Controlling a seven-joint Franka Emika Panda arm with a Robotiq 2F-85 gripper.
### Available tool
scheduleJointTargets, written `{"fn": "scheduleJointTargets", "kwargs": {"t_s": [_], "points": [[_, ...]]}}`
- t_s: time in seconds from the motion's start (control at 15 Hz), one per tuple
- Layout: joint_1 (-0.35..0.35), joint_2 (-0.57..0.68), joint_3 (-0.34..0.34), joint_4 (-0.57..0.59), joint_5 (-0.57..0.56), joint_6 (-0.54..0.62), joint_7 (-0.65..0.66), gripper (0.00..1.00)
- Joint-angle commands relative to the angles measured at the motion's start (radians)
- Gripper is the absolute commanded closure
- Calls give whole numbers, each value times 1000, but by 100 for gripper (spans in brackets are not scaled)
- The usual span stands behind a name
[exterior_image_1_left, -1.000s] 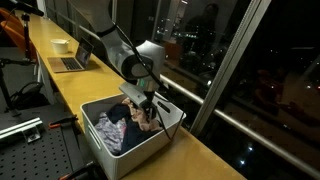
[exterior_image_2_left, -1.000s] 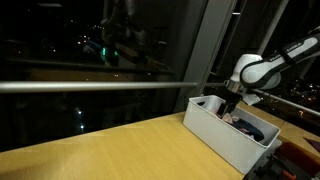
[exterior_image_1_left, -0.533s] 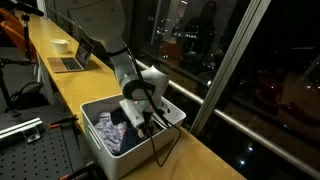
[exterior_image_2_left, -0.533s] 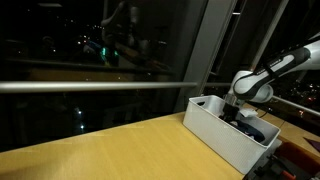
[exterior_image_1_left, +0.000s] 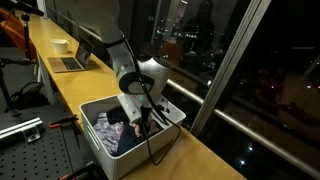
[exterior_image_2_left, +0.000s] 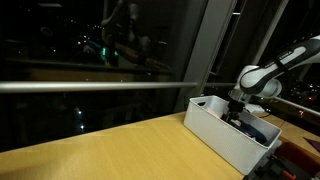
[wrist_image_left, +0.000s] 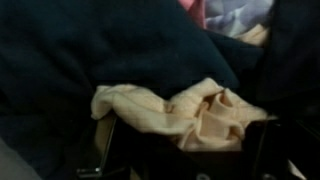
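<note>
Soft, crumpled cream cloth (wrist_image_left: 190, 112); matt navy fabric (wrist_image_left: 80, 50); smooth plastic bin (exterior_image_1_left: 97, 150); wood tbl (exterior_image_2_left: 110, 150).

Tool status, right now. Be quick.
Tool: closed on the bunched cream cloth, down inside the white bin of clothes.

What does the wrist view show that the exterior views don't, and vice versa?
Wrist only: a crumpled cream cloth bunched between the fingers, on dark blue fabric. Exterior only: the white bin holding the clothes, the wooden counter, a laptop, dark windows. Both: the gripper down among the clothes.
</note>
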Motion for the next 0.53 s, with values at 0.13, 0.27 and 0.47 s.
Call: {"fn": "scheduleJointTargets", "kwargs": {"t_s": [0.13, 0.27, 0.47], "points": [[28, -291, 44, -194, 52, -25, 8, 100], [60, -392, 41, -223, 33, -47, 21, 100], [118, -537, 35, -231, -5, -117, 56, 100]]}}
